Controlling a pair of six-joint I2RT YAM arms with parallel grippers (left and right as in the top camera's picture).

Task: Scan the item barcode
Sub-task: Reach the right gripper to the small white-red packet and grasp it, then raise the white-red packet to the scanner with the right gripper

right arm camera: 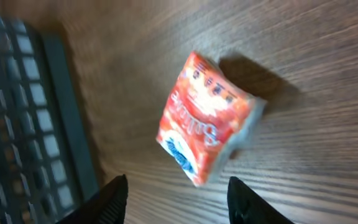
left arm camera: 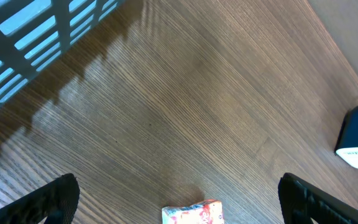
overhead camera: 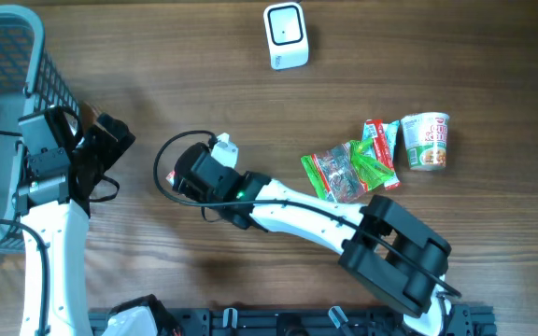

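A: Where's the packet (right arm camera: 207,118) from where you stand?

B: On the worktop (overhead camera: 204,75), left of centre, right under the right claw (right arm camera: 178,182). From above, the arm hides nearly all of it. The wrist camera shows it lying skewed on the wood, a bit blurred, with a shadow beside it.

A: Has that claw got hold of it?

B: No. Its fingers (right arm camera: 114,199) stand apart and nothing is pinched between them. The packet lies loose, just ahead of the gap.

A: And the left claw (left arm camera: 178,180)?

B: Spread as wide as it goes and empty, hanging over bare wood just beside the basket (overhead camera: 7,56). The packet's edge shows at the bottom of its camera view.

A: How much room is there?

B: It's tight on the left, where the basket wall runs near the packet and the two claws are near each other. A black cable (overhead camera: 162,163) loops round the right claw's left side. Toward the scanner (overhead camera: 285,35) it's open, a broad stretch of bare wood. The scanner sits close to the worktop's far edge, well apart from the packet.

A: And on the right?

B: The snacks (overhead camera: 348,168) and the cup (overhead camera: 426,140) are bunched together beside the right arm, well apart from the packet.
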